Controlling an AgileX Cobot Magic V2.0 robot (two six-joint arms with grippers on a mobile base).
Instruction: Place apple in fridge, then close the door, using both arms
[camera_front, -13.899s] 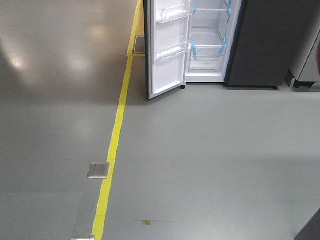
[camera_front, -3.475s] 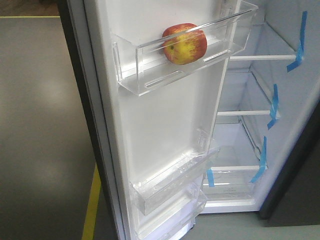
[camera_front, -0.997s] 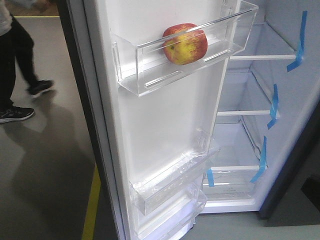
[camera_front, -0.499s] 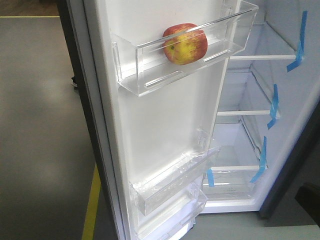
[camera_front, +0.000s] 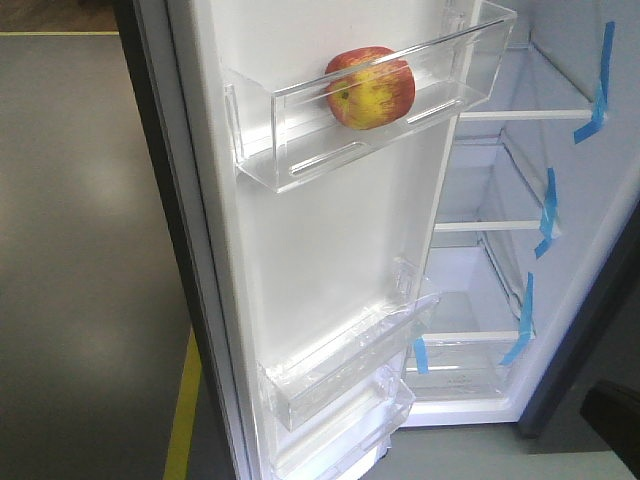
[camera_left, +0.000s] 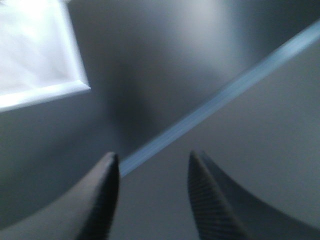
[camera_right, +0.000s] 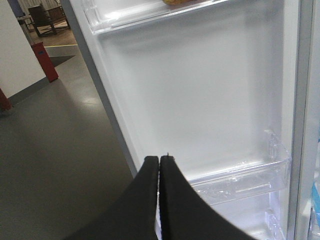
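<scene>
The red and yellow apple (camera_front: 368, 88) rests in the upper clear bin (camera_front: 300, 150) on the inside of the open door (camera_front: 330, 240). To the right, the fridge (camera_front: 500, 170) shows its white shelves and blue tape strips. My right gripper (camera_right: 159, 159) is shut and empty, pointed at the door's white inner face below the apple (camera_right: 181, 1), whose underside peeks in at the top edge. My left gripper (camera_left: 152, 162) is open with nothing between its fingers. It faces a blurred dark surface crossed by a pale blue strip (camera_left: 225, 95).
A yellow floor line (camera_front: 183, 420) runs left of the door's dark outer edge (camera_front: 165, 200). Lower clear door bins (camera_front: 340, 370) jut out near the floor. A dark shape (camera_front: 612, 425) sits at the front view's bottom right corner. A red post (camera_right: 44, 61) stands far left.
A person walking at the far left a second ago has gone from view. The dark shape at the bottom right corner has shifted downward. Apple and door have not moved.
</scene>
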